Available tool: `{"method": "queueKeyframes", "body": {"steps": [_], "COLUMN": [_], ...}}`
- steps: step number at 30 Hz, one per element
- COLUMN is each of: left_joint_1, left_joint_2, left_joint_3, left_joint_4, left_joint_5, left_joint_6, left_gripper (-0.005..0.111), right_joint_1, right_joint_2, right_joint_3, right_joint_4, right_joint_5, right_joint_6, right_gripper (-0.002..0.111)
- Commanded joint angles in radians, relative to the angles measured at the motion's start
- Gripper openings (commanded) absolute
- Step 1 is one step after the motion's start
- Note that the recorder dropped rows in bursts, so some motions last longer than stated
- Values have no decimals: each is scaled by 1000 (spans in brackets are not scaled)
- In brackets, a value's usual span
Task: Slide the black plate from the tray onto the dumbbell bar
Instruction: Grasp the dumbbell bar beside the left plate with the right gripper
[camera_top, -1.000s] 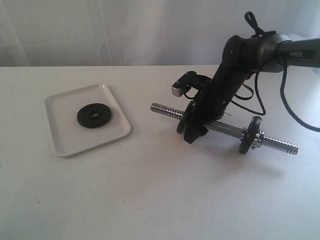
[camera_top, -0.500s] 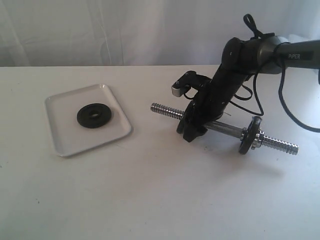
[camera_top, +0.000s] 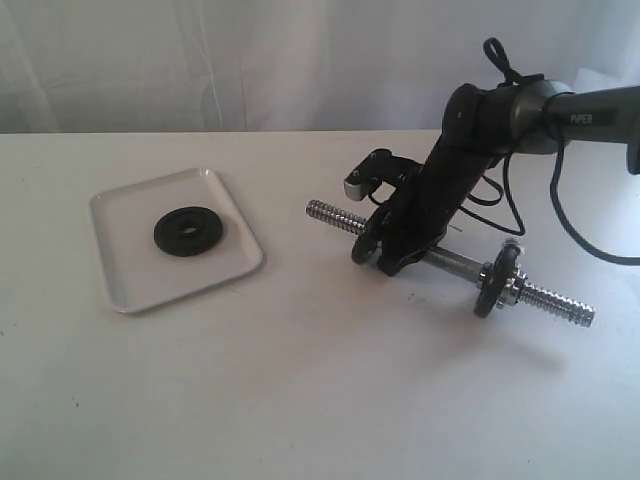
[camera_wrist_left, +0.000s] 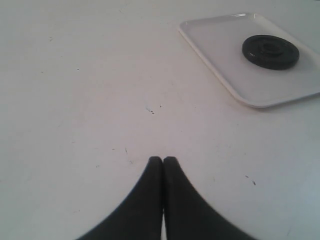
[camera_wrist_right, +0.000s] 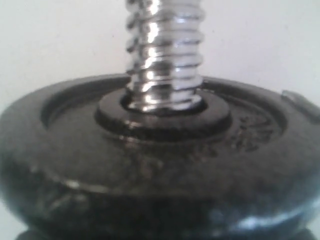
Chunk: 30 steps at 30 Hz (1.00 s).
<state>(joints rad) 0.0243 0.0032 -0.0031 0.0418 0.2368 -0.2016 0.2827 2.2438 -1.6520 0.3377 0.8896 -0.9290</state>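
One black plate lies flat in the white tray on the left. The chrome dumbbell bar lies on the table at the right, with a black disc and collar nut near its right end. My right gripper is shut on another black plate that sits on the bar's left half, the threaded rod passing through its hole. Its fingers are hidden in the right wrist view. My left gripper is shut and empty above bare table, short of the tray.
The white table carries only the tray and the dumbbell. A black cable hangs from the right arm behind the bar. A white curtain closes the back.
The right gripper has shifted slightly with its plate, and the bar has turned a little: its right end and disc swung towards the front, its left end edged back.
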Motion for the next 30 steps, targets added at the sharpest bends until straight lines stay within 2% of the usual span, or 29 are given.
{"method": "queueKeyframes", "body": {"steps": [1, 13, 30], "left_joint_1": [4, 4, 4], "left_joint_2": [-3, -3, -3], "left_joint_3": [3, 3, 3], "left_joint_4": [-5, -5, -5], "left_joint_5": [-2, -2, -2], "left_joint_6": [1, 1, 1], "left_gripper": [0, 0, 0], "right_joint_1": [2, 17, 59], "right_joint_2": [-3, -25, -29], "right_joint_3": [2, 2, 2], "right_joint_4": [16, 96, 168], "right_joint_5": [10, -45, 84], "right_joint_6": [-12, -141, -365], "right_gripper": [0, 0, 0]}}
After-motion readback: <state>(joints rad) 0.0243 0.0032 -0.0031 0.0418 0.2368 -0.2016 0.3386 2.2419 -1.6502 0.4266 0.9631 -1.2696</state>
